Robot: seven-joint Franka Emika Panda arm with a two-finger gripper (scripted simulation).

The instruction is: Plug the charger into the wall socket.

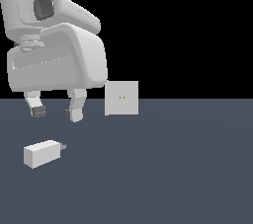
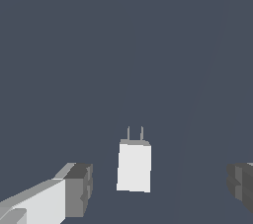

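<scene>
The charger (image 1: 42, 153) is a small off-white block lying on the dark floor at the exterior view's left, its short grey prongs pointing toward the exterior view's right. The wrist view shows the charger (image 2: 134, 167) between the two fingers, below them, with its prongs at its far end. My gripper (image 1: 55, 112) hangs open above the charger, apart from it, with nothing between its fingers (image 2: 76, 188). The wall socket (image 1: 121, 98) is a pale upright square plate with two tiny orange-brown holes, standing farther back to the right of the gripper.
The dark grey floor (image 1: 173, 168) stretches flat around both things. The white arm body (image 1: 54, 45) fills the upper left of the exterior view.
</scene>
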